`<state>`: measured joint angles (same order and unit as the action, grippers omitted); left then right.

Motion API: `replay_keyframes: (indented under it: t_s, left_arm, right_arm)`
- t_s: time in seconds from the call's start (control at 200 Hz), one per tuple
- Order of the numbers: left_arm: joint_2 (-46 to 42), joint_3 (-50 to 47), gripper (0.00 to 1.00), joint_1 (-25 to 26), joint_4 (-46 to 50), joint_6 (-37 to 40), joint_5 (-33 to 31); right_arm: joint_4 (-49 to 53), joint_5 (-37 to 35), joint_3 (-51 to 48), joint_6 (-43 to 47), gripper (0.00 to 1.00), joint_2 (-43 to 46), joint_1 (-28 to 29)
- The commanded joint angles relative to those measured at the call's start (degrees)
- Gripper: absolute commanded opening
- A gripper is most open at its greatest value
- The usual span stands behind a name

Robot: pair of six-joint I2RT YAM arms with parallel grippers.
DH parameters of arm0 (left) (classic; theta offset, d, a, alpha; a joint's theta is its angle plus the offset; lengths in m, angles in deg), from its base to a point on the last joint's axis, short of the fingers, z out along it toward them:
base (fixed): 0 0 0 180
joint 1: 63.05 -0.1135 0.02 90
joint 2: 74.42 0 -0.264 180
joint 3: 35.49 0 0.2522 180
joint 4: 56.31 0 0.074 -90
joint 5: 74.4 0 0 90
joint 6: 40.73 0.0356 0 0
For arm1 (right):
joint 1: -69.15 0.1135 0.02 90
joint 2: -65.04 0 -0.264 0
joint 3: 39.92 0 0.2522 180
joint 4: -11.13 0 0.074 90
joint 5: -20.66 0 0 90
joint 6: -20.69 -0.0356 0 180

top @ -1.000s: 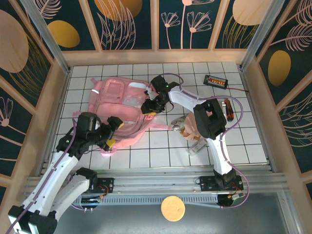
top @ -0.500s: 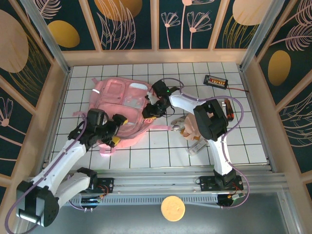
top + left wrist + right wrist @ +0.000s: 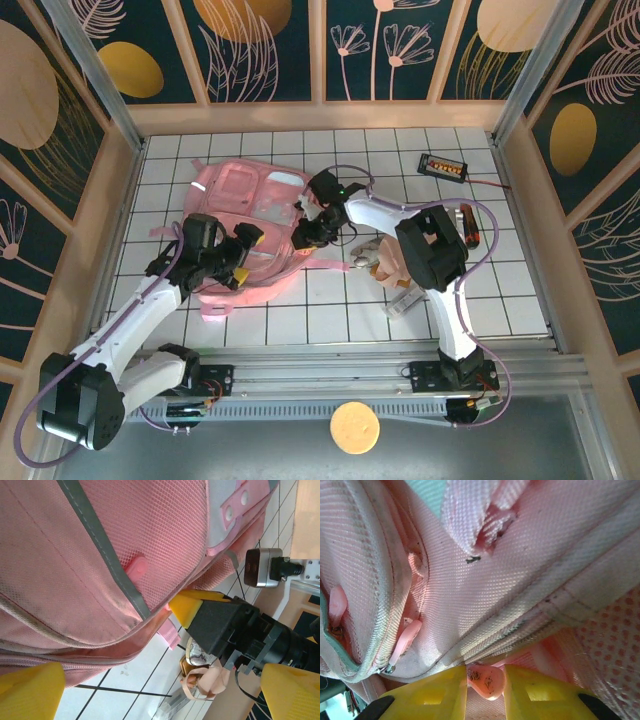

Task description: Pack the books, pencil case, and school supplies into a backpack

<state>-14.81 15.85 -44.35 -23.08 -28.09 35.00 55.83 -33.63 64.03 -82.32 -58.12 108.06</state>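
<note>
Right of the worktop's centre the pencil case (image 3: 383,258) lies unpacked. The left gripper (image 3: 243,254) hovers, jaws wide apart, over the backpack (image 3: 232,190) left of centre. Just beyond, the right gripper (image 3: 308,232) pinches its pink zip pull (image 3: 485,682): seemingly the opening step; next, draw the pull steadily along the zip

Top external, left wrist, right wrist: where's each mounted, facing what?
Top external: above and behind the bases, looking down on the table, backpack, left end effector and right end effector.
Left wrist: on the left arm, facing the backpack's mesh side; own open yellow fingers at the bottom corners.
Right wrist: on the right arm, close against backpack fabric; own end effector pinches a pink pull tab.
Shared: backpack in all; top external and left wrist both catch the pencil case and right end effector.
</note>
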Motion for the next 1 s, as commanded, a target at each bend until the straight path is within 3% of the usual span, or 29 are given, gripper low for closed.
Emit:
replay_keyframes:
  t_s: [0.0, 0.105, 0.22, 0.385, 0.495, 0.57, 0.731, 0.871, 0.996]
  left_arm:
    - [-1.2, -1.4, 0.99, -0.2, -1.6, 0.3, -0.9]
    - [-1.6, -2.4, 0.99, -0.2, -2.4, -0.1, -0.8]
    - [-1.9, -3.0, 0.99, -0.2, -2.2, 0.0, -0.8]
    - [-2.7, -3.1, 0.99, -0.2, -1.4, 0.5, -0.8]
    - [-2.1, -0.6, 0.99, -0.2, 0.3, 3.1, -0.9]
    - [0.8, 5.8, 0.99, -0.2, 5.6, 10.1, -2.3]
    - [8.9, 26.2, 0.99, -0.1, 23.1, 29.6, -11.8]
    - [13.4, 37.5, 0.99, -0.1, 29.4, 42.4, -17.8]
    - [15.7, 41.0, 0.95, 0.2, 31.7, 51.8, -20.0]
  right_arm:
    - [-1.3, 3.2, -3.0, -2.2, 0.27, 2.8, 0.8]
    - [-4.2, 4.7, -5.8, -4.7, 0.26, 4.1, 0.9]
    - [-4.2, 2.9, -6.2, -5.2, 0.18, 3.8, 0.9]
    - [-4.5, 1.3, -6.2, -5.8, 0.0, 4.0, 0.6]
    - [-4.7, 0.2, -6.7, -5.8, 0.0, 5.5, 0.5]
    - [-4.6, -2.0, -6.9, -5.6, 0.0, 8.1, 0.4]
    - [-3.8, -4.7, -4.6, -4.8, 0.0, 14.9, -0.9]
    - [-3.0, -3.2, 0.1, -4.8, 0.0, 17.4, -2.1]
    - [-1.0, -1.6, 4.7, -4.4, 0.0, 17.1, -2.8]
